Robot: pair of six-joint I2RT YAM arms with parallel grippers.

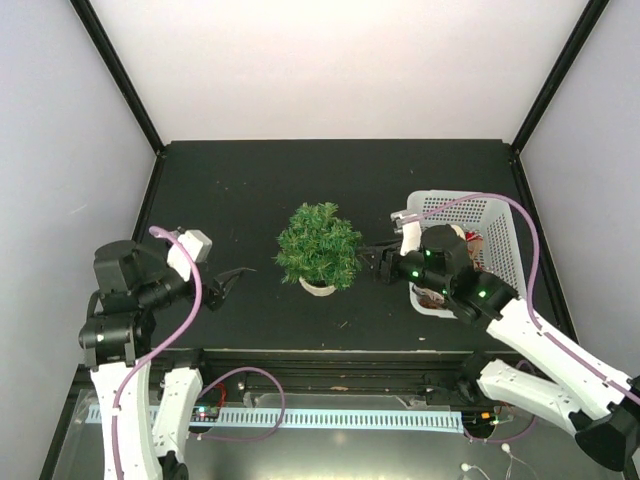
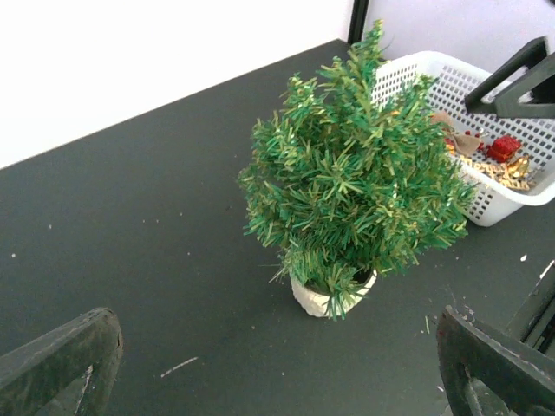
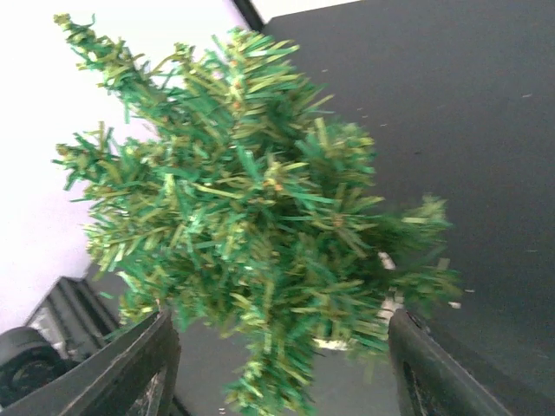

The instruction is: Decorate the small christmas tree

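The small christmas tree (image 1: 319, 246), bushy green in a round white pot, stands upright mid-table with no ornaments on it. It also shows in the left wrist view (image 2: 355, 182) and fills the right wrist view (image 3: 251, 225). My left gripper (image 1: 228, 284) is open and empty, to the left of the tree and apart from it. My right gripper (image 1: 375, 262) is open and empty, close against the tree's right side, its fingers (image 3: 130, 364) wide just short of the upper branches. The white basket (image 1: 495, 225) holds ornaments (image 2: 503, 149), red and gold.
The basket (image 2: 512, 195) stands right of the tree, partly under my right arm. White walls with black corner posts close in the black table (image 1: 250, 190). A black rail with a cable tray runs along the near edge.
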